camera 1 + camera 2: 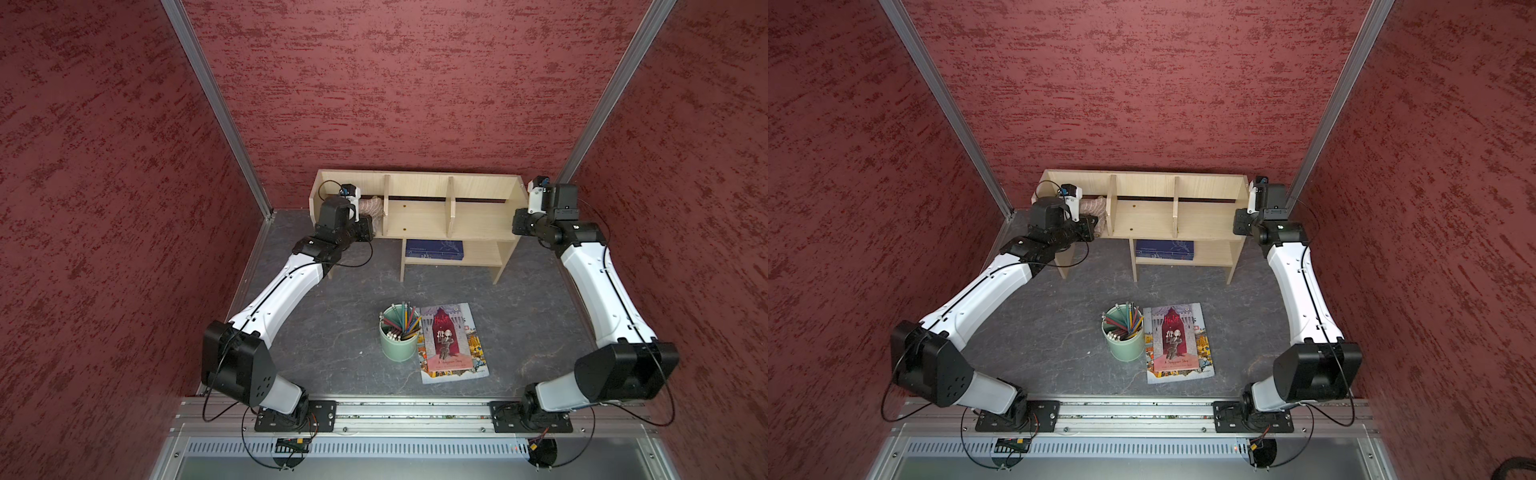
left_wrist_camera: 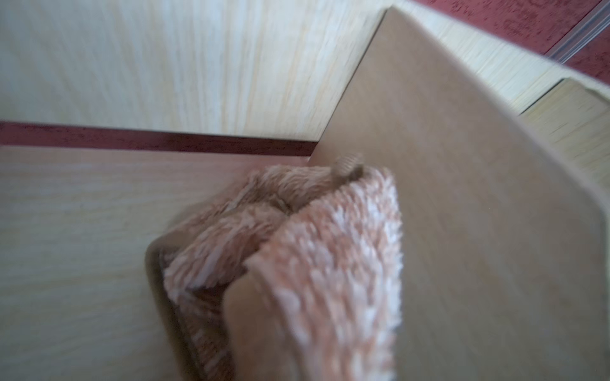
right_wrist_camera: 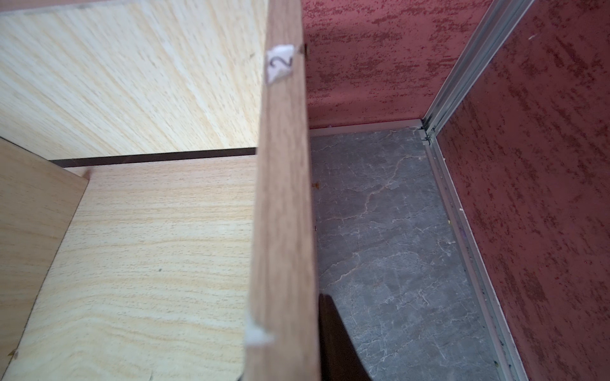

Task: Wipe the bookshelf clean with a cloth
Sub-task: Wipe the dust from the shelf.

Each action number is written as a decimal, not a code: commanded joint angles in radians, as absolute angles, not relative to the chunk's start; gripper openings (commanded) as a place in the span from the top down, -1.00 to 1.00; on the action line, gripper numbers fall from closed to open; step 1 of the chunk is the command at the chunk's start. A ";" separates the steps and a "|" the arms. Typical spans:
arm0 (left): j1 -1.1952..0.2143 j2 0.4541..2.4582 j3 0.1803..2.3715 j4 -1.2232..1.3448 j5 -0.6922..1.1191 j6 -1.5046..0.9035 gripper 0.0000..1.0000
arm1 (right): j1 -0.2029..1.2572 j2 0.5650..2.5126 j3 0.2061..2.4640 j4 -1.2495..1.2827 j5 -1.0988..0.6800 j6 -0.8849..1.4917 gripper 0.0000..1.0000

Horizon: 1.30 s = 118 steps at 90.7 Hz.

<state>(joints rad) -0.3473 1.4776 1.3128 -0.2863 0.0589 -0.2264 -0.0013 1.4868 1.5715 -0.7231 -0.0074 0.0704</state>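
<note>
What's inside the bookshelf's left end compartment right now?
Fuzzy beige-brown cloth, held in the fingers of the left gripper, pressed against the upright divider of the light-wood bookshelf. The compartment floor beneath the cloth is covered.

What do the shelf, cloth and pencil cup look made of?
The shelf is matt, light wood-grain board. Its thin panels and flat, printed-looking grain suggest laminated board rather than solid wood. The cloth has a fluffy beige-pink pile, so it is probably microfibre or terry. The cup is smooth pale green with a slight sheen: painted metal or plastic, can't tell which.
</note>
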 commanded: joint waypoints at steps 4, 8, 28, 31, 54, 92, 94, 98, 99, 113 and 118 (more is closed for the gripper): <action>-0.315 1.408 1.300 -0.406 -0.109 -0.214 1.00 | -0.023 1.462 1.557 -0.665 -0.071 0.196 1.00; -0.299 1.399 1.308 -0.432 -0.148 -0.216 1.00 | -0.023 1.461 1.555 -0.662 -0.073 0.195 1.00; -0.268 1.441 1.409 -0.507 -0.238 -0.175 1.00 | -0.022 1.461 1.546 -0.658 -0.073 0.199 1.00; -0.268 1.454 1.428 -0.508 -0.216 -0.175 1.00 | -0.023 1.461 1.546 -0.658 -0.073 0.199 1.00; -0.344 1.575 1.608 -0.470 -0.021 -0.160 1.00 | -0.023 1.461 1.545 -0.660 -0.067 0.200 1.00; -0.331 1.683 1.909 -0.551 -0.130 -0.167 1.00 | -0.023 1.430 1.545 -0.661 -0.068 0.197 1.00; -0.322 1.678 1.913 -0.558 -0.147 -0.167 1.00 | -0.024 1.429 1.545 -0.661 -0.068 0.197 1.00; -0.303 1.666 1.914 -0.569 -0.177 -0.167 1.00 | -0.024 1.427 1.544 -0.660 -0.067 0.196 1.00; -0.298 1.662 1.912 -0.571 -0.184 -0.166 1.00 | -0.024 1.427 1.544 -0.659 -0.067 0.196 1.00; -0.213 1.597 1.874 -0.613 -0.230 -0.179 1.00 | -0.024 1.426 1.540 -0.655 -0.071 0.198 1.00; -0.192 1.554 1.832 -0.616 -0.239 -0.177 1.00 | -0.023 1.427 1.540 -0.656 -0.071 0.196 1.00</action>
<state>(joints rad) -0.2352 1.6447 1.8797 -0.5747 -0.1734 -0.1822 -0.0021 1.4715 1.5455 -0.6987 -0.0074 0.0708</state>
